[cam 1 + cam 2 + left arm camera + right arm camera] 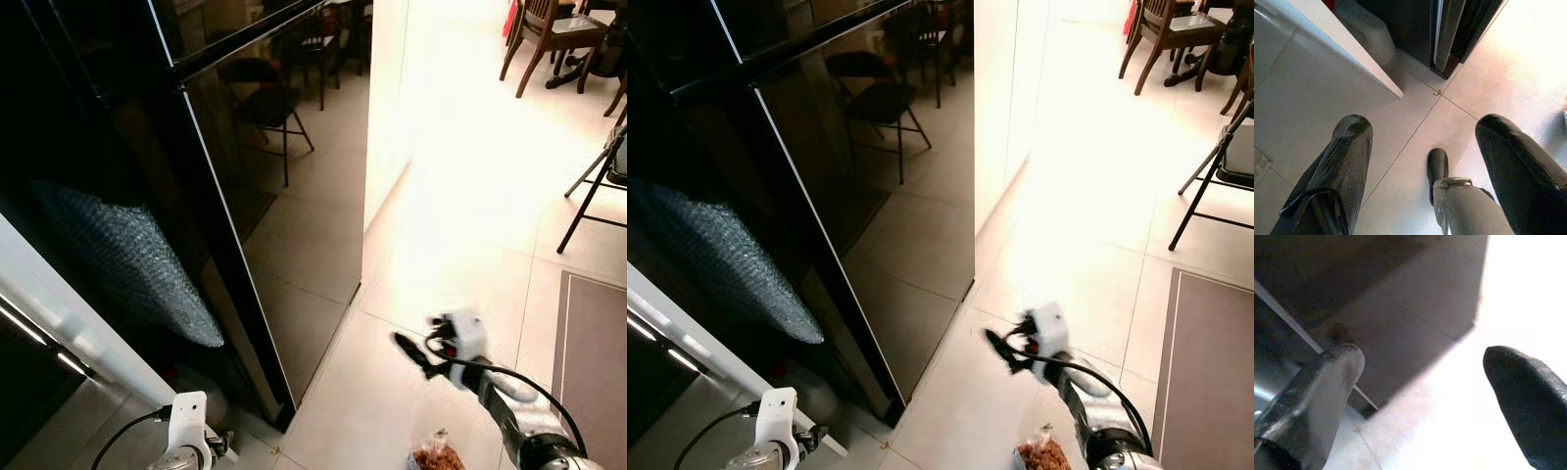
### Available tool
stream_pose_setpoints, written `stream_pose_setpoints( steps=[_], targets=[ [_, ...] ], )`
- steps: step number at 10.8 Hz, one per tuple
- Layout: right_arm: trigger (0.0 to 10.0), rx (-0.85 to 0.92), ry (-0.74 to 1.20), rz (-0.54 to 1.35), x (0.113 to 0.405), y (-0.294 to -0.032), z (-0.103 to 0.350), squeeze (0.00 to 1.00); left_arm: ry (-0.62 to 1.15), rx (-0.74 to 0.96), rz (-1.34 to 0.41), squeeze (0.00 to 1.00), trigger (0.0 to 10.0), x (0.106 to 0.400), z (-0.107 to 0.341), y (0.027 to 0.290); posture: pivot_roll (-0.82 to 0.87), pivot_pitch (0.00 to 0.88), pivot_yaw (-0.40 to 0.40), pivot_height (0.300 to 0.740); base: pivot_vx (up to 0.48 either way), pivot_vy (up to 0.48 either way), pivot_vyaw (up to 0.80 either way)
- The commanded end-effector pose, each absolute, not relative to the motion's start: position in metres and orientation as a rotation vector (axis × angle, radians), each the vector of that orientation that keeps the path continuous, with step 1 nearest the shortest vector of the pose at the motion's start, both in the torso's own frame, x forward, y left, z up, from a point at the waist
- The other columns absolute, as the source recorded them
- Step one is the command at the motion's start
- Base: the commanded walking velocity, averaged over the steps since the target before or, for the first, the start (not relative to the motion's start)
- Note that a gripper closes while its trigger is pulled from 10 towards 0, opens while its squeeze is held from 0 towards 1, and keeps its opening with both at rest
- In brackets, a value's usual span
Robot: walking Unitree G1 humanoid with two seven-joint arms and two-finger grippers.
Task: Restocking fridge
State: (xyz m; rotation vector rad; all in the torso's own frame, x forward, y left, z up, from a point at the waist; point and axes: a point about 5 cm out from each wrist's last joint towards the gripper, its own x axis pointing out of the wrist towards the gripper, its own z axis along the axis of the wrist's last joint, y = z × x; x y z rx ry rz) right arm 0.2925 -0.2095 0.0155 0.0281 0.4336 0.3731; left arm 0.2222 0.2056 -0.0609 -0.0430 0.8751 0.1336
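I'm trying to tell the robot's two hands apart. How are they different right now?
The right gripper is raised and reaches forward over the tile floor; the left gripper hangs low, pointing down at the floor by the robot's foot. The right faces the black fridge; the left is beside its bottom corner. Both are open and hold nothing.

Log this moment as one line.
fridge door shut | right gripper open, raised toward it, holding nothing | left gripper open, low | snack bag on floor
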Motion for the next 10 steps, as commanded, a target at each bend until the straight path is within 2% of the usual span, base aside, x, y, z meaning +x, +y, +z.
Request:
stream_pose_setpoints(
  steps=[1,3,4,5,7,9,10],
  targets=[
    [10.0,0.021,0.488,0.259,0.286,-0.215,0.005,0.0,0.887,-0.038,0.142,0.0,10.0,0.219,-0.062,0.208,0.02,0.0,0.074,0.74,0.0,0.0,0.0],
    [10.0,0.032,0.584,0.113,0.27,-0.222,-0.014,0.0,0.887,-0.041,0.142,0.0,10.0,0.219,-0.063,0.208,0.02,0.0,0.072,0.74,0.0,0.0,0.0],
    [10.0,0.098,0.649,0.058,0.255,-0.221,-0.028,0.0,0.886,-0.043,0.144,0.0,10.0,0.219,-0.063,0.208,0.02,0.0,0.071,0.74,0.0,0.0,0.0],
    [10.0,0.1,0.684,0.045,0.248,-0.219,-0.035,0.0,0.887,-0.044,0.144,0.0,10.0,0.219,-0.063,0.208,0.02,0.0,0.071,0.74,0.0,0.0,0.0],
    [10.0,0.113,0.846,-0.02,0.211,-0.211,-0.064,0.0,0.887,-0.055,0.146,0.0,10.0,0.219,-0.063,0.207,0.03,0.0,0.071,0.74,0.0,0.0,0.0],
    [10.0,0.142,0.888,-0.058,0.196,-0.207,-0.074,0.0,0.886,-0.058,0.146,0.0,10.0,0.219,-0.062,0.208,0.03,0.0,0.071,0.74,0.0,0.0,0.0],
    [10.0,0.129,0.915,-0.076,0.187,-0.204,-0.079,0.0,0.885,-0.061,0.148,0.0,10.0,0.219,-0.062,0.208,0.04,0.0,0.071,0.74,0.0,0.0,0.79]
  ],
)
